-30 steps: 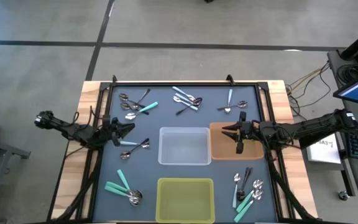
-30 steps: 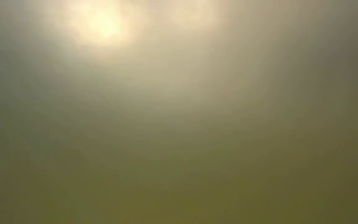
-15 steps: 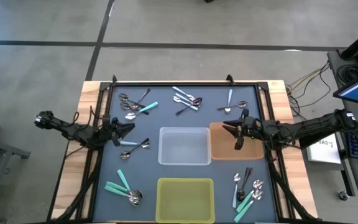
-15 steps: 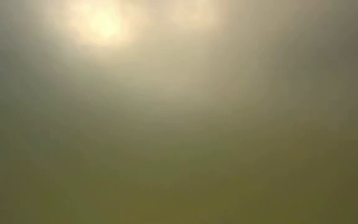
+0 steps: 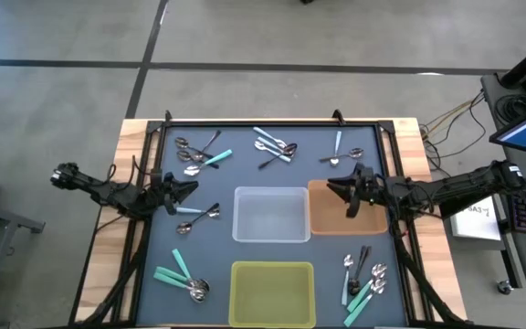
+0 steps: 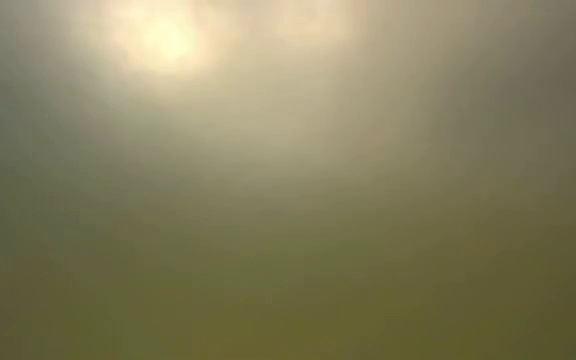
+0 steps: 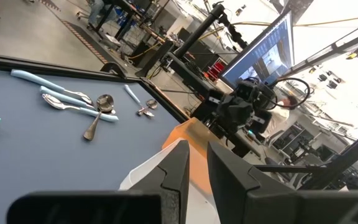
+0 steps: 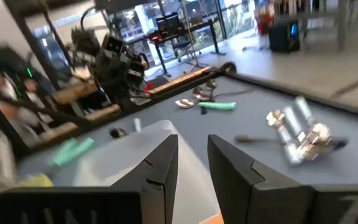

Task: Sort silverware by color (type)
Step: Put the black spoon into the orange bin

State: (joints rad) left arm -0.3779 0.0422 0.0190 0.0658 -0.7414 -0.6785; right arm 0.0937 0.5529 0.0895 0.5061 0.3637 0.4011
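Note:
The silverware lies in several groups on the dark mat: far left (image 5: 194, 153), far middle (image 5: 277, 146), far right (image 5: 336, 155), beside the clear bin, near left (image 5: 183, 279) and near right (image 5: 363, 274). My left gripper (image 5: 193, 188) hangs level over the mat's left part, pointing at the clear bin (image 5: 272, 215). In its own view my left gripper (image 7: 197, 149) stands narrowly open, with nothing in the gap. My right gripper (image 5: 330, 187) hangs level over the brown bin (image 5: 327, 224); in its own view my right gripper (image 8: 193, 146) is open and holds nothing.
A yellow-green bin (image 5: 274, 292) stands at the near middle. A black frame (image 5: 245, 122) rims the mat. The low view shows only a yellowish blur. Bare mat lies between the spoon groups and the bins.
My right gripper has rolled about the line it points along while staying over the brown bin. Its finger gap looks the same. The spoons and bins have not moved.

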